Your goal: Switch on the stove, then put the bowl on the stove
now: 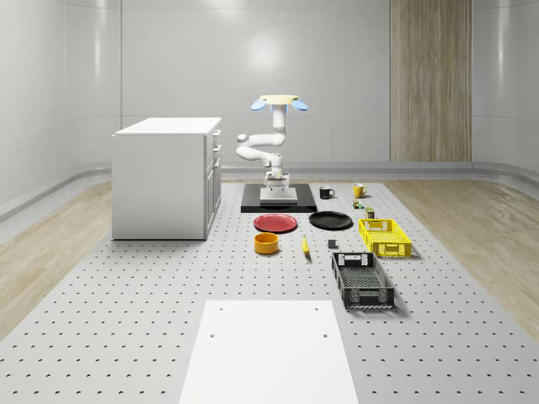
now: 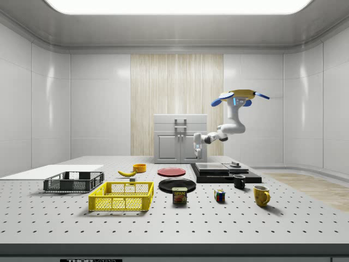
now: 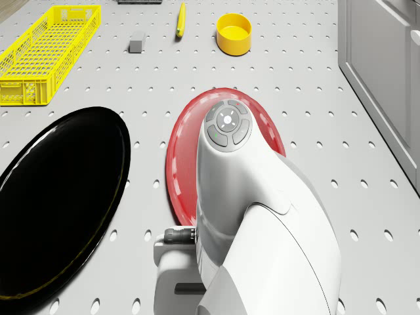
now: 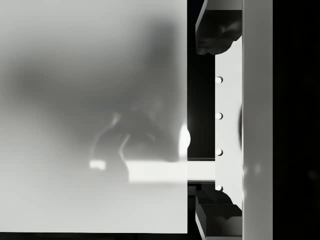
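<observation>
1. White panel (image 1: 268, 349) lay nearest the whole-scene camera, flat on the perforated table (image 1: 126, 295).
2. Cabinet (image 1: 164, 178) stood on the table at the whole-scene view's left, well apart from the small items.
3. Drone (image 1: 279, 103) hovered above the stove (image 1: 278, 199); its arm (image 1: 263, 150) folded down so the jaws (image 1: 276, 178) hung just above the stove's pale plate. In the side view the jaws (image 2: 198, 153) sat over the stove (image 2: 224, 173) edge facing the cabinet. Whether the jaws were open or closed could not be told from any view; nothing was seen held.
4. Black crate (image 1: 362, 280) and yellow crate (image 1: 385, 236) sat at the whole-scene view's right.
5. Black plate (image 1: 330, 220) and red plate (image 1: 275, 223) lay side by side just in front of the stove, apart from each other.
6. Bowl (image 1: 266, 243), yellow, stood upright on the table just in front of the red plate, not on the stove. In the drone view the bowl (image 3: 234, 34) was beyond the red plate (image 3: 262, 128).
7. Banana (image 1: 305, 246) lay near the bowl, toward the crates.
8. Black mug (image 1: 326, 192) and yellow mug (image 1: 359, 190) stood beside the stove on the whole-scene view's right.
</observation>
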Motion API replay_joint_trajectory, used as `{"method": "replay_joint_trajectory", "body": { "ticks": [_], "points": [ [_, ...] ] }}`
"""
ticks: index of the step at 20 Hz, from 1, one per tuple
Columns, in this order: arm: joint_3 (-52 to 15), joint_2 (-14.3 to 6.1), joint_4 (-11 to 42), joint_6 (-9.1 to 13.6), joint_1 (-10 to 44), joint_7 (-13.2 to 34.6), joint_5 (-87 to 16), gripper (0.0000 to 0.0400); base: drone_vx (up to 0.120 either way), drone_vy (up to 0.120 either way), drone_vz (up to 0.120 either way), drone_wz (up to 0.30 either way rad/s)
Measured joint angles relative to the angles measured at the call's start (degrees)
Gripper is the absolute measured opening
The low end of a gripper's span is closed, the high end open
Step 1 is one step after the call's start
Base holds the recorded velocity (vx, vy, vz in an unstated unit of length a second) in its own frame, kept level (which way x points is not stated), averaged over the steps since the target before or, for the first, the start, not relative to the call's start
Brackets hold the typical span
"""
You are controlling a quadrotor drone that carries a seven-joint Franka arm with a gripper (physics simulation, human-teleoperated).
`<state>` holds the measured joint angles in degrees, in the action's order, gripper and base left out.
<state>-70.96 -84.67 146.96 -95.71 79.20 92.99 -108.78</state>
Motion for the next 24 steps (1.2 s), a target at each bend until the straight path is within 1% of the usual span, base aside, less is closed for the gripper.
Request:
{"method": "replay_joint_trajectory", "body": {
  "ticks": [24],
  "points": [
    [0.12,-1.78,-0.11,-1.62,0.64,0.46,0.84,0.04,0.12,0.0,0.0,0.0]
  ]
}}
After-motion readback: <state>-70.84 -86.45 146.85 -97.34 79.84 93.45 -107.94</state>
